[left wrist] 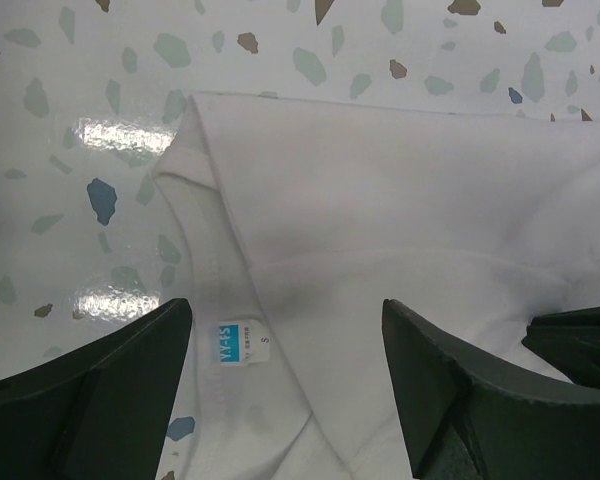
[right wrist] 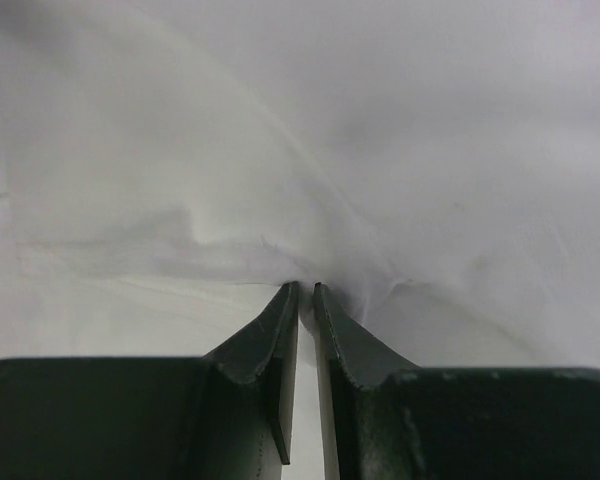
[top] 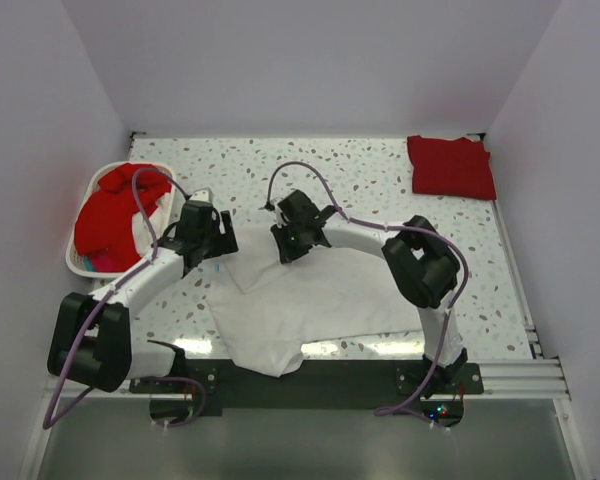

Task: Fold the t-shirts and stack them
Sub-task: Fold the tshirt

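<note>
White cloth: shirt point(top: 300, 300) lying rumpled on the middle of the speckled table point(top: 380, 170), lower part reaching the near edge. Right gripper point(right wrist: 306, 290) pressed almost together on a thin ridge of it; left gripper point(left wrist: 285, 330) spread wide above the collar, over the blue neck label point(left wrist: 233, 343), gripping nothing. Likely risk: so slight a pinch slipping off under a pull, or dragging the cloth into a bunch. Soft, creased, collar edge turned over. Red shirt point(top: 451, 166) folded at the far right corner; more red in the basket point(top: 80, 262) at left.
</note>
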Tool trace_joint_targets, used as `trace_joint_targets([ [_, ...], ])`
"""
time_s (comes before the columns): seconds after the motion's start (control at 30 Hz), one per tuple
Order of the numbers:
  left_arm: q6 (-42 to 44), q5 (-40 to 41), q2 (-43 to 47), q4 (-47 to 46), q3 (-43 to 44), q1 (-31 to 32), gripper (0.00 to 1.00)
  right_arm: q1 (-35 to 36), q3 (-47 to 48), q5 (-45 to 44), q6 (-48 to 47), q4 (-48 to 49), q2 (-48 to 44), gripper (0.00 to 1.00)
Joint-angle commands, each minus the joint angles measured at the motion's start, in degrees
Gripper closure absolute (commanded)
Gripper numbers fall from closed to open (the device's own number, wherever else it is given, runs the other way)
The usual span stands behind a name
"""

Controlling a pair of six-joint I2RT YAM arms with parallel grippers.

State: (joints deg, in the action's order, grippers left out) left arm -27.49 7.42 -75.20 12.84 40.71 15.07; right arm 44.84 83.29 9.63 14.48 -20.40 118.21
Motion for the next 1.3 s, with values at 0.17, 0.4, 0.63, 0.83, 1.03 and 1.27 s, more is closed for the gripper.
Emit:
trace_joint_targets([
  [0.17, -0.55, 1.46, 1.63, 0.17, 0.69, 0.22, 0.17, 0.25, -6.38, -2.15, -2.7, -0.17, -9.67, 0.84],
  [0.4, -1.17, 1.02, 0.67, 0.08, 1.47, 0.13, 0.17, 0.07, -10.59, -2.86, -2.44, 1.33, -10.28, 0.84],
  [0.63, -1.96, 2.25, -4.6, 0.17, 7.1, 0.13, 0.22, -5.27, -14.03, -9.45, -2.79, 0.72, -19.59, 0.74],
  [0.83, -2.75, 2.6, -14.35, -0.54, 12.55, 0.13, 0.44, -20.48, -15.43, -12.35, -0.33, 0.27, -22.67, 0.61],
  [1.03, -3.89, 3.39, -23.49, 0.43, 16.77, 0.05, 0.56, -32.61, -16.93, -12.53, 4.85, 2.73, -20.75, 0.58],
  [1.27, -4.24, 5.58, -28.86, 3.16, 19.32, -0.22, 0.63, -42.02, -23.33, -9.81, 9.07, 6.34, -19.42, 0.59],
])
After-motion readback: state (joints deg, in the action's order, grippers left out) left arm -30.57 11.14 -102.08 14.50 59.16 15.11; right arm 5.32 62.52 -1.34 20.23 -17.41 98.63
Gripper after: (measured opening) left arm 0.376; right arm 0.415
